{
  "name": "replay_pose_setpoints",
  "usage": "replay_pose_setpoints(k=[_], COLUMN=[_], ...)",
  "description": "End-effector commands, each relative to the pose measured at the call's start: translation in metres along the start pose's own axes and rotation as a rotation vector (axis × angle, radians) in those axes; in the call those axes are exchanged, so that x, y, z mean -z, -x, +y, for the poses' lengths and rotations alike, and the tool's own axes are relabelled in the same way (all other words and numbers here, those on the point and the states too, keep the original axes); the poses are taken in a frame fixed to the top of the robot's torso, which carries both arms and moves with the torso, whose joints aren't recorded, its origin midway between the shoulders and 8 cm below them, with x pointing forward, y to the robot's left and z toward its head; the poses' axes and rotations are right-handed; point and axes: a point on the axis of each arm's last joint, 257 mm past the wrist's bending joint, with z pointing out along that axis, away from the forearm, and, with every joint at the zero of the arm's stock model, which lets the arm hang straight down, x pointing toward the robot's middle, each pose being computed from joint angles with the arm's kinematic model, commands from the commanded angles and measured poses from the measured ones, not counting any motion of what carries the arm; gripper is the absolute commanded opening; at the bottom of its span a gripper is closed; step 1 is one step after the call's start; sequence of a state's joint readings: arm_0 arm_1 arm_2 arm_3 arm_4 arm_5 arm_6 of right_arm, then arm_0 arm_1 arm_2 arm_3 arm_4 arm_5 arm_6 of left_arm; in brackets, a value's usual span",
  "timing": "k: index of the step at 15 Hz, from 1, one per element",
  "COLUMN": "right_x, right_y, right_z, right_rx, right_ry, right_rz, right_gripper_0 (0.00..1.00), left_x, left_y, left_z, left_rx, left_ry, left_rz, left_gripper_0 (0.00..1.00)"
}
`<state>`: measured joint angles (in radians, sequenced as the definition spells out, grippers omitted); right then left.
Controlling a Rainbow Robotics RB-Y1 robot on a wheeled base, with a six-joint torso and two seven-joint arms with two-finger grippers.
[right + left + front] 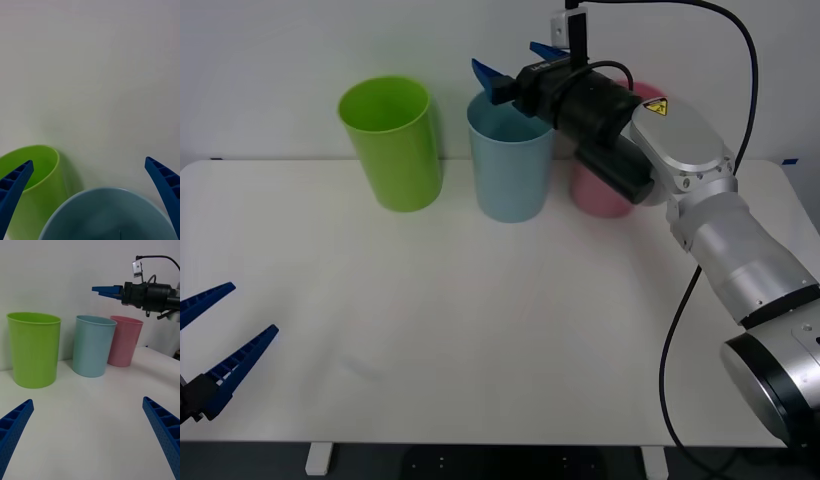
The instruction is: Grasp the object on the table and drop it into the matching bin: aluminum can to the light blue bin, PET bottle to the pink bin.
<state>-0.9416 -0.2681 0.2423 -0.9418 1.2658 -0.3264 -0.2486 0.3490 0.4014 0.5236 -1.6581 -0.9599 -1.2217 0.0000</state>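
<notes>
Blue ribbed fingers of the left gripper [215, 345] are sitting nearest the front camera, at the near left edge of the wide flat white tabletop [510, 330], spread wide with nothing between them. Its wrist view is showing what lies ahead of those fingertips: three tall plastic cup-shaped bins standing in a row on the table, the lime green bin [33, 348], then the light blue bin [92, 345], then the pale pink bin [125, 340], the last two just beside each other. That view is also showing, from the side, that the right gripper [108, 290] is hanging clear above the light blue bin's rim, not touching it.

From the front, the right arm is reaching across and covering much of the pink bin [605, 195], with the right gripper [518, 62] over the light blue bin [510, 160]. Its own wrist view is looking level between its fingers [165, 187], which are standing wide apart and holding nothing; the open mouth of the light blue bin [105, 215] is lying between and below them, and the lime green bin [33, 180] is sitting beside one fingertip. Whether the small silver-grey aluminum can is lying inside the light blue bin cannot be told.
</notes>
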Motion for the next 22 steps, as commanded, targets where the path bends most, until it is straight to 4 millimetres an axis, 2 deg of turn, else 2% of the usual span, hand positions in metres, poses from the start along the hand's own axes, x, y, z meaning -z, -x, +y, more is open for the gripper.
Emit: replay_pose_setpoints(k=[1, 5, 8, 11, 17, 22], right_x=[0.003, 0.016, 0.041, 0.073, 0.142, 0.207], right_y=[0.001, 0.0, 0.001, -0.004, -0.034, -0.057], right_z=[-0.005, -0.013, -0.011, -0.004, 0.01, 0.011], right_rx=[-0.006, -0.024, -0.018, 0.012, 0.052, 0.158], right_ry=[-0.001, 0.031, 0.043, 0.074, 0.156, 0.172], right_rz=[0.0, 0.007, -0.025, -0.035, 0.013, 0.045], right_gripper_0=[1.0, 1.0, 1.0, 1.0, 1.0, 1.0], left_x=[0.0, 0.0, 0.0, 0.0, 0.0, 0.0], left_y=[0.0, 0.0, 0.0, 0.0, 0.0, 0.0], left_z=[0.0, 0.0, 0.0, 0.0, 0.0, 0.0], left_rx=[0.0, 0.0, 0.0, 0.0, 0.0, 0.0], left_ry=[0.0, 0.0, 0.0, 0.0, 0.0, 0.0], left_rz=[0.0, 0.0, 0.0, 0.0, 0.0, 0.0], left_gripper_0=[1.0, 1.0, 1.0, 1.0, 1.0, 1.0])
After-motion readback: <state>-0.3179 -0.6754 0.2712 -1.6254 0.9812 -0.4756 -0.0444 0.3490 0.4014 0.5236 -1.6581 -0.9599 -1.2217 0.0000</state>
